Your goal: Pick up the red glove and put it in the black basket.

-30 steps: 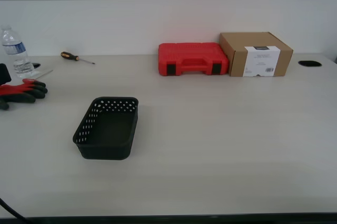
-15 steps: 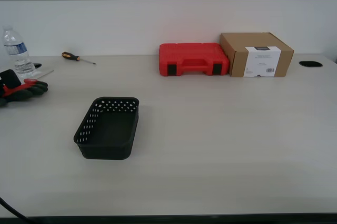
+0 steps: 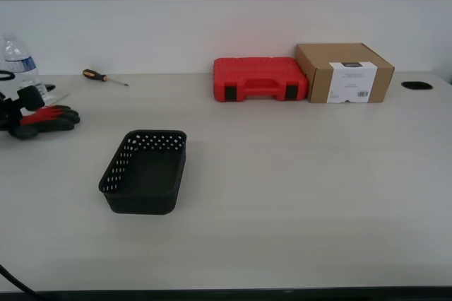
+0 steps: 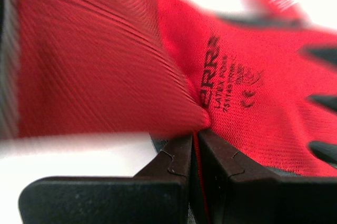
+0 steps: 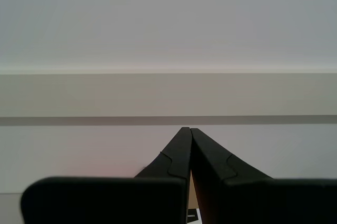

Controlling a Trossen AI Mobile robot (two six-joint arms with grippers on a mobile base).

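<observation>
the long pale wooden table [image 3: 296,195] fills the exterior view, with a white wall behind it. at about 2 o'clock in that view sits a brown cardboard box with a white label [image 3: 344,73], touching the rigid red plastic tool case [image 3: 259,79] beside it at 12 o'clock.

the small rectangular black plastic basket with rows of round holes [image 3: 144,172] stands empty at about 8 o'clock from the view's centre, its long axis running roughly from 12 to 6, open side up.

the red knit glove with black coated fingertips [image 3: 49,118] is at 9 o'clock, at the exterior view's left edge, its long axis roughly 9 to 3, with the dark fingertips toward the basket. whether it is touching the table i cannot tell. my first gripper [image 4: 194,145] has its jaws pinched tight on a fold of the red fabric near the printed label.

from the glove, the basket lies toward about 4 o'clock, near but apart, so i judge the carry to be a short swing that way, then a release over the opening.

my second gripper [image 5: 188,145] is closed on nothing, facing the wall.

a clear plastic water bottle [image 3: 20,68] and a small screwdriver [image 3: 103,78] lie near 10 o'clock.
</observation>
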